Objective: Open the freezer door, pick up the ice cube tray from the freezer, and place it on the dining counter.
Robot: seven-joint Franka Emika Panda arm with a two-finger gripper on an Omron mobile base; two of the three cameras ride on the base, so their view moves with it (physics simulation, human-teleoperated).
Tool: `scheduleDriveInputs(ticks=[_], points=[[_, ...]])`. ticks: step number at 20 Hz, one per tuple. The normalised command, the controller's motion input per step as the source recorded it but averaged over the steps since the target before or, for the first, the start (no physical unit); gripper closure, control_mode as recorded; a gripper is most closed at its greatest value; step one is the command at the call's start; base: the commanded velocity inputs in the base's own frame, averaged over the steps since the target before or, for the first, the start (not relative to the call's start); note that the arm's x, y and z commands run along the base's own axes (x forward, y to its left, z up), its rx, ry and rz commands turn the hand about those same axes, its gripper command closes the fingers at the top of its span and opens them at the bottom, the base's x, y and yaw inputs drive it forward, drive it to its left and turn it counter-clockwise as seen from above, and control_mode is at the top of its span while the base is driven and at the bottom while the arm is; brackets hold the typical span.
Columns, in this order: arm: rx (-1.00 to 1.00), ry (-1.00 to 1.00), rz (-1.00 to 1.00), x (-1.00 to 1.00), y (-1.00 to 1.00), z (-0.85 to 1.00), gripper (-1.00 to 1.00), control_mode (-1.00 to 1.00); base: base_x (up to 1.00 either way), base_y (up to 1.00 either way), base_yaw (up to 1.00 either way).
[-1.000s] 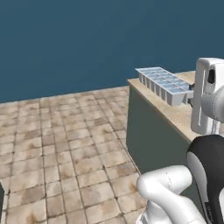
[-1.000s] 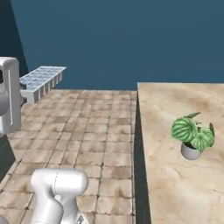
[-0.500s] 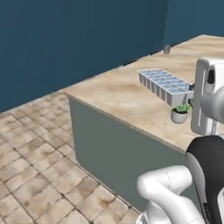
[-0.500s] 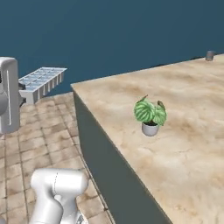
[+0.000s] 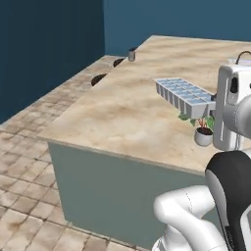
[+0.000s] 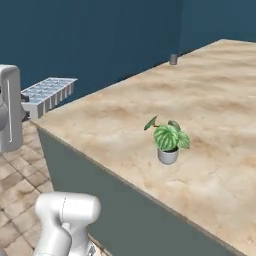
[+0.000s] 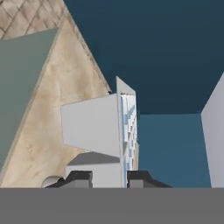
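The dining counter [image 5: 122, 112], a broad tan stone top on a grey-teal base, spreads ahead of the arm. On it stand a small potted plant [image 6: 168, 140] and, far off, a little grey cup [image 6: 173, 59]. The ice cube tray [image 5: 185, 96] is carried level in the air above the counter's near part, not touching the stone. The gripper [image 7: 109, 178] is clamped on the tray's near end. Judged from this, the fetching is done; lowering and releasing the tray remain.
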Motion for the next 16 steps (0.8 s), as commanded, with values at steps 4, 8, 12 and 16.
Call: scheduleDriveInputs(ticks=[4, 8, 12, 16], points=[[0.00, 0.00, 0.00, 0.00, 0.00, 0.00, 1.00, 1.00, 0.41, 1.00, -0.60], [0.00, 0.00, 0.00, 0.00, 0.00, 0.00, 1.00, 1.00, 0.21, 1.00, -0.60], [0.00, 0.00, 0.00, 0.00, 0.00, 0.00, 1.00, 1.00, 0.07, 1.00, -0.59], [0.00, 0.00, 0.00, 0.00, 0.00, 0.00, 1.00, 1.00, 0.00, 1.00, -0.55]])
